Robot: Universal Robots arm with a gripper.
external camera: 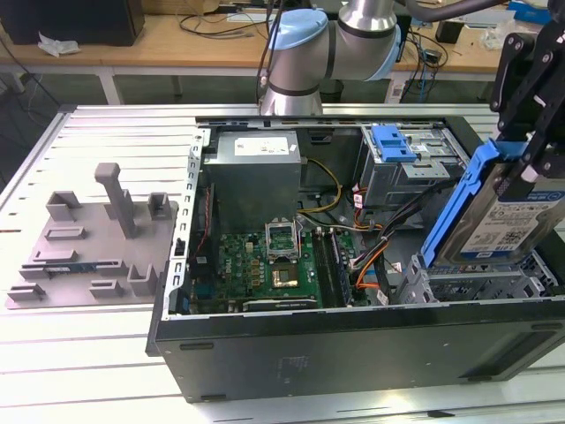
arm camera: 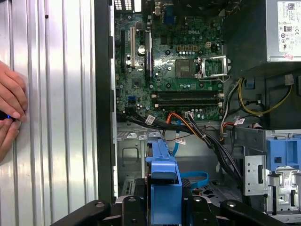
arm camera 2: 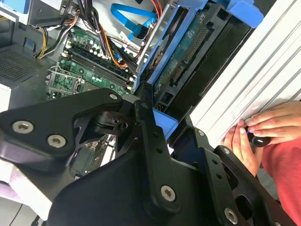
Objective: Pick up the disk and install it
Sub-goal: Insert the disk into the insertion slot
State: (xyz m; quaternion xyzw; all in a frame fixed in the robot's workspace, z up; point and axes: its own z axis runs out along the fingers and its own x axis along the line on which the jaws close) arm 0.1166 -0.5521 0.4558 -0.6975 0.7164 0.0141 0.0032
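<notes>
In the exterior view, the arm reaches over an open computer case (external camera: 353, 349) lying on a slatted metal bench (external camera: 106, 380). The gripper (external camera: 528, 159) is at the exterior view's right, its jaws closed on the upper end of the disk (external camera: 508, 216). The disk hangs tilted, label outward, above the case's drive cage (external camera: 468, 287); whether its lower end touches the cage cannot be told. Inside the case are a green motherboard (external camera: 274, 265), a grey power-supply box (external camera: 256, 172) and a bare blue bracket (external camera: 393, 143). A grey fixture tray (external camera: 97, 238) sits on the bench right beside the case, at the exterior view's left. In the second wrist view, the black jaws pinch the blue carrier and the disk (arm camera 2: 188, 52) shows edge-on, its connector side visible, beside the motherboard. A person's hand (arm camera 2: 263, 132) rests on the bench slats, touching a small dark object. In the first wrist view, the blue carrier edge of the disk (arm camera: 162, 176) sits clamped between the jaws, above the case's cable-strewn bay, and the hand (arm camera: 9, 113) lies on the bench outside the case wall.
</notes>
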